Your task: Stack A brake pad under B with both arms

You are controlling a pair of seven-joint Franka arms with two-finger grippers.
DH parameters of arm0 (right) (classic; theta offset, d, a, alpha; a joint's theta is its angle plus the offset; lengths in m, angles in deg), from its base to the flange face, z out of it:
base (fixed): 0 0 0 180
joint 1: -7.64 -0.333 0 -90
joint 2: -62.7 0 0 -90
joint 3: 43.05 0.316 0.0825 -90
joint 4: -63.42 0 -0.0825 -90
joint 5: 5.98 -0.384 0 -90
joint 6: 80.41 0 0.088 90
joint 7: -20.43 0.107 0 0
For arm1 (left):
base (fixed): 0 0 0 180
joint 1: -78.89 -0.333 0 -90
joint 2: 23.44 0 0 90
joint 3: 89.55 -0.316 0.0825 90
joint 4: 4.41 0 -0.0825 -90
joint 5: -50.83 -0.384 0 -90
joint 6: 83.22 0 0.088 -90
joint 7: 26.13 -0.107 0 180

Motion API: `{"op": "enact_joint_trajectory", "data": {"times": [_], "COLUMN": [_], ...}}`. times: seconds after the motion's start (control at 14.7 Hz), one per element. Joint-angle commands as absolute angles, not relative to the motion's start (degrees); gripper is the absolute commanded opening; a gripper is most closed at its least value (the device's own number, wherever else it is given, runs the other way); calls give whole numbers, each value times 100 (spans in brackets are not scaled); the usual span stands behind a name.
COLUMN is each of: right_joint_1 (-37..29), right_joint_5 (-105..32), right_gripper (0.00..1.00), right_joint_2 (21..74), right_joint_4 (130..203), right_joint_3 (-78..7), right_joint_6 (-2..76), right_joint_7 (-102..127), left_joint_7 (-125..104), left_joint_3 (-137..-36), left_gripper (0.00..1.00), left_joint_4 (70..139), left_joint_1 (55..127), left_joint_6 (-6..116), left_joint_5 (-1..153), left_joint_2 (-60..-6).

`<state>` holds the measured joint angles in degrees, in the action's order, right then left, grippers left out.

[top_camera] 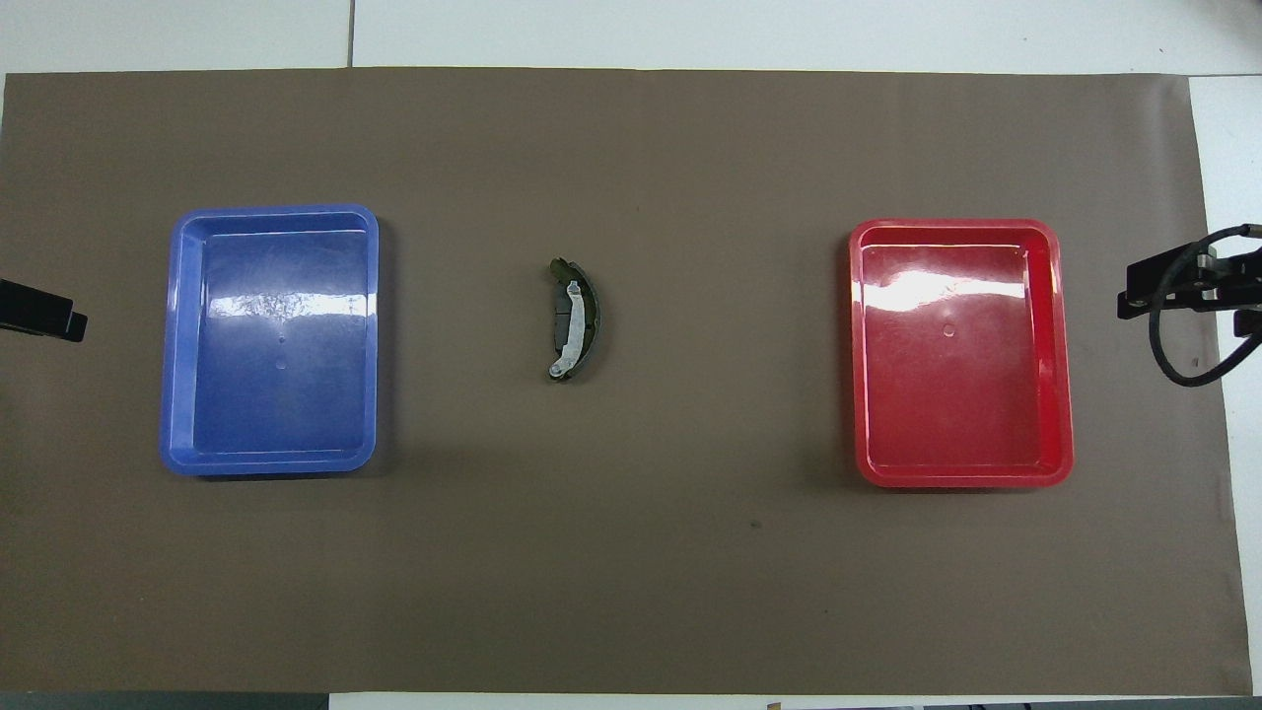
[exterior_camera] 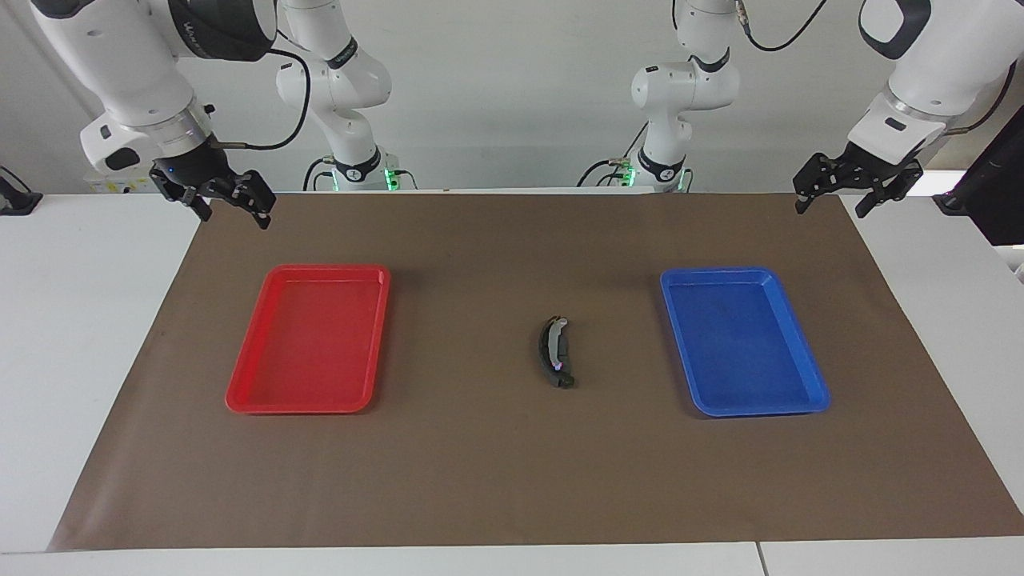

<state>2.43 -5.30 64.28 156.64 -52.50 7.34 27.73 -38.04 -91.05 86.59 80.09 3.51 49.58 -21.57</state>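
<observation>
B, the curved crescent with a silvery edge, lies mid-mat between the two trays. The A brake pad, small and dark grey, peeks out from under B's inner curve. No gripper touches either piece. My right gripper hangs open and empty over the mat's corner at the right arm's end, beside the red tray. Most of it shows from overhead. My left gripper waits open and empty over the mat's corner at the left arm's end, and just a tip shows from overhead.
An empty red tray sits toward the right arm's end and an empty blue tray toward the left arm's end. A brown mat covers the white table. The right arm's black cable loops over the mat's edge.
</observation>
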Motion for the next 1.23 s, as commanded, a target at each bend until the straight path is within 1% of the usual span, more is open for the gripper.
{"op": "enact_joint_trajectory", "data": {"times": [0.0, 0.14, 0.34, 0.48, 0.68, 1.16], "right_joint_1": [473, 508, 833, 773, 772, 764], "right_joint_5": [-571, -571, -571, -571, -571, -457], "right_gripper": [99, 99, 99, 99, 99, 99], "right_joint_2": [6542, 6551, 6568, 6560, 6551, 6525], "right_joint_4": [15808, 15816, 15843, 15834, 15615, 15579], "right_joint_3": [-4896, -4868, -4543, -4542, -4525, -4498], "right_joint_6": [862, 862, 818, 835, 704, 747], "right_joint_7": [2702, 2711, 2729, 2729, 2685, 2466], "left_joint_7": [-3782, -3799, -3799, -3791, -3782, -3782], "left_joint_3": [-9104, -9104, -9104, -9113, -9122, -9130], "left_gripper": [99, 99, 99, 99, 99, 99], "left_joint_4": [8866, 8875, 8875, 8866, 8866, 8866], "left_joint_1": [8091, 8091, 8091, 8083, 8021, 8012], "left_joint_6": [493, 476, 423, 432, 432, 423], "left_joint_5": [4828, 4828, 4828, 4828, 4828, 4828], "left_joint_2": [-1984, -1984, -1984, -1984, -1984, -1984]}}
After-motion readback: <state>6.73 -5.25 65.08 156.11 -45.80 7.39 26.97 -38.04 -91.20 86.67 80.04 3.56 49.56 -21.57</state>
